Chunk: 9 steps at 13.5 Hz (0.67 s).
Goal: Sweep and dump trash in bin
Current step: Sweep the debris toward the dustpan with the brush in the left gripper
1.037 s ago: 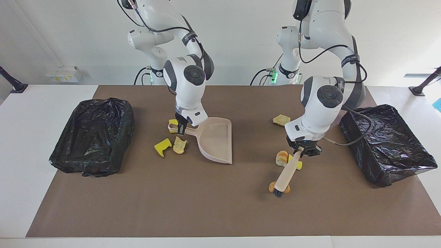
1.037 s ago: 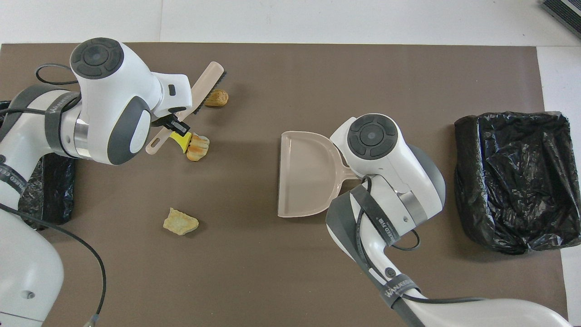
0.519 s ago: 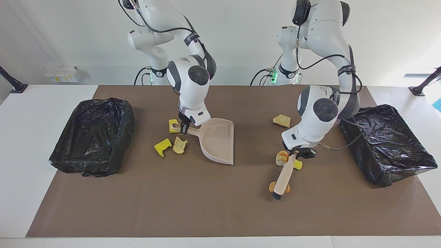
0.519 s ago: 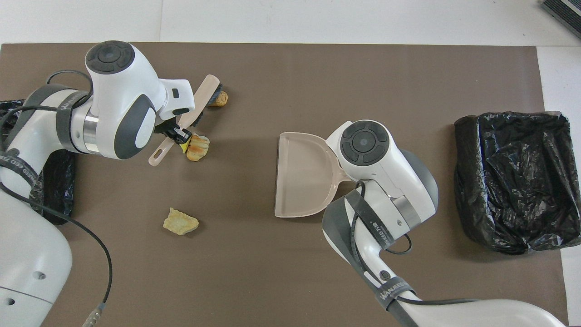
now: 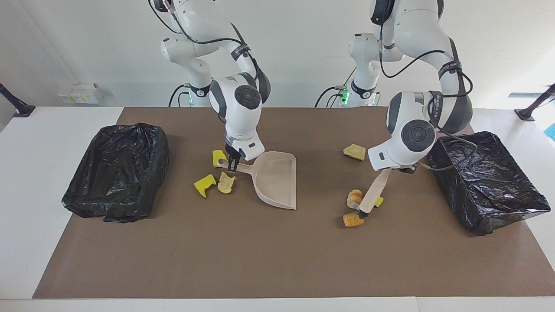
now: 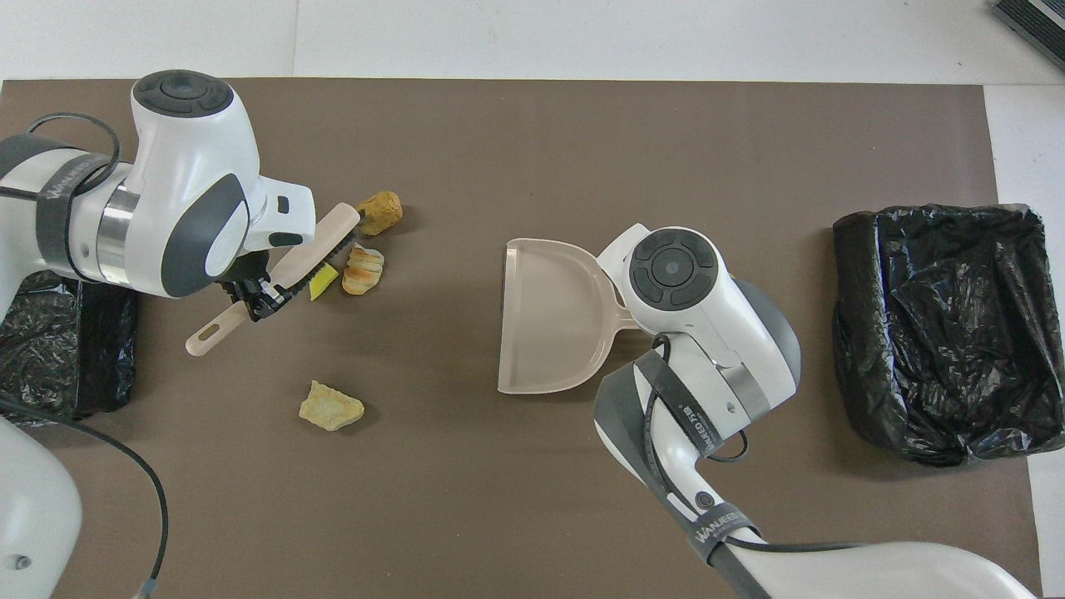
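My left gripper (image 5: 392, 170) (image 6: 254, 295) is shut on the handle of the beige brush (image 5: 372, 192) (image 6: 287, 264). Its black bristles rest on the mat against three pieces of trash: a tan chunk (image 5: 353, 220) (image 6: 380, 212), a striped bread-like piece (image 5: 354, 198) (image 6: 364, 270) and a yellow scrap (image 5: 379, 201) (image 6: 322, 281). My right gripper (image 5: 232, 164) is shut on the handle of the beige dustpan (image 5: 277, 180) (image 6: 549, 329), whose pan lies on the mat; the overhead view hides those fingers. Two yellow scraps (image 5: 218, 157) (image 5: 204, 184) and a tan one (image 5: 226, 183) lie beside the handle.
Another tan scrap (image 5: 354, 151) (image 6: 331, 408) lies alone, nearer to the robots than the brush. A black-lined bin (image 5: 485, 180) (image 6: 50, 341) stands at the left arm's end of the brown mat, and a second one (image 5: 117, 171) (image 6: 948, 333) at the right arm's end.
The left gripper drew the brush toward the robots, dragging the tan chunk up beside the striped piece and yellow scrap. The dustpan shifted slightly toward the left arm's end.
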Motion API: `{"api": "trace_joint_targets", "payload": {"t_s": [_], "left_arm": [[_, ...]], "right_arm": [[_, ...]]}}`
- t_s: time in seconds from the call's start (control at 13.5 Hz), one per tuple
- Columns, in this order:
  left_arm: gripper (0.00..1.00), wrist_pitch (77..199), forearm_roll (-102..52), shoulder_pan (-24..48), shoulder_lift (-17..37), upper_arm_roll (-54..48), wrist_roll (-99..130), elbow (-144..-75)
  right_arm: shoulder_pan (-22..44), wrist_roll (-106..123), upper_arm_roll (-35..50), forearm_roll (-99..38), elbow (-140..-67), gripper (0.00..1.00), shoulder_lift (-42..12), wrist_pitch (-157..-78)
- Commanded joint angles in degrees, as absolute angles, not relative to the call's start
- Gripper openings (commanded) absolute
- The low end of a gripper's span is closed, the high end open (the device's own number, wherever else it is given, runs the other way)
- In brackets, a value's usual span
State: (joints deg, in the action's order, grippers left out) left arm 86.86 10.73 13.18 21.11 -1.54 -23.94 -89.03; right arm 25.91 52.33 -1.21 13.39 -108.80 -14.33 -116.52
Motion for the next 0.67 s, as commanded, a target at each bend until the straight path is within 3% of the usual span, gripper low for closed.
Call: {"api": "trace_joint_targets", "payload": {"t_s": [0.0,0.22,0.44,0.59], "left_arm": [[0.00,87.7,12.7,13.2,18.8,-1.5,-25.2,-90.8],[0.00,97.0,12.1,9.7,19.1,-1.5,-24.9,-92.4],[0.00,108.4,11.6,6.5,18.4,-1.6,-25.0,-98.6],[0.00,111.0,9.4,6.5,20.4,-1.5,-25.0,-98.2]], "right_arm": [[25.3,52.5,-0.9,11.9,-109.7,0.00,-14.1,-118.2],[25.3,52.6,-0.8,11.3,-109.7,0.00,-14.1,-118.3],[25.3,52.6,-0.9,11.2,-109.7,0.00,-14.5,-118.4],[25.4,52.4,-0.8,11.2,-109.7,0.00,-14.6,-118.8]]}}
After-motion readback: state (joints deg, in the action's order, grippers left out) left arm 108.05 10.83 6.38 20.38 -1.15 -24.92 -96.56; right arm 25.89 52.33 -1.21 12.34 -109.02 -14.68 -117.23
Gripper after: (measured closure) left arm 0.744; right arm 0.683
